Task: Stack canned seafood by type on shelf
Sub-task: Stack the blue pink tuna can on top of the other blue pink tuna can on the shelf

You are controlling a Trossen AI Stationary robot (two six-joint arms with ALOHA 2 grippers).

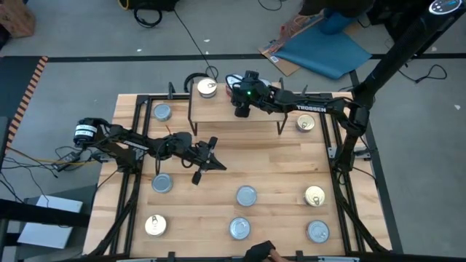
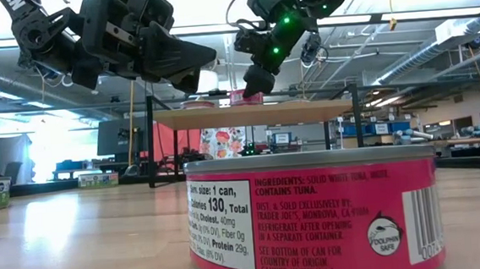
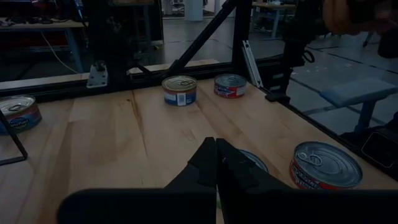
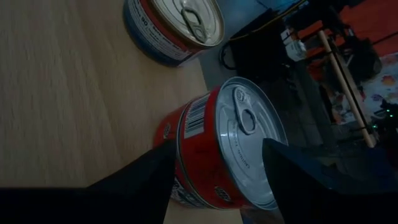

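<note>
nearest, along the bottom of the high view, loose tins (image 1: 246,195) lie spread over the tabletop (image 1: 218,189), so most of the sorting looks undone. a low sweep across them could scatter them.

in the middle left, the left gripper (image 3: 216,146) hangs over bare wood with its fingers pressed together, holding nothing. if it swings toward the shelf it could clip a wire leg and shake the board.

farthest, at the top centre, the shelf (image 1: 255,113) carries the work. the right gripper (image 4: 217,143) reaches over it, and its fingers (image 4: 146,180) sit open on both sides of a red tin (image 4: 249,143), not yet pinching it. this tin rests on the board close to its edge, just beside a gold-topped tin (image 1: 207,88). a sideways drag could push it over that edge. a lift with an off-centre grip could tilt it and knock the neighbour. stacking it on that differently labelled tin would mix the types.
</note>
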